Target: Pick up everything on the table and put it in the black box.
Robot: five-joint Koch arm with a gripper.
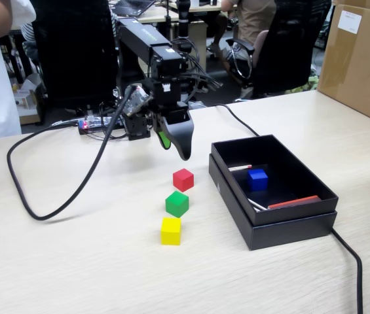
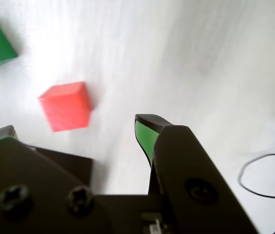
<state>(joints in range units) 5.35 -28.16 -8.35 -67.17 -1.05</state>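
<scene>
Pincer (image 1: 175,145): black with green pads, hanging above the pale wood-grain surface (image 1: 73,261), jaws parted, holding nothing.
Red cube (image 1: 183,179): on surface, just below pincer.
Green cube (image 1: 177,203), yellow cube (image 1: 170,231): in line nearer camera.
Blue cube (image 1: 258,179): inside shallow matte black cardboard box (image 1: 289,230), right in fixed view.
</scene>
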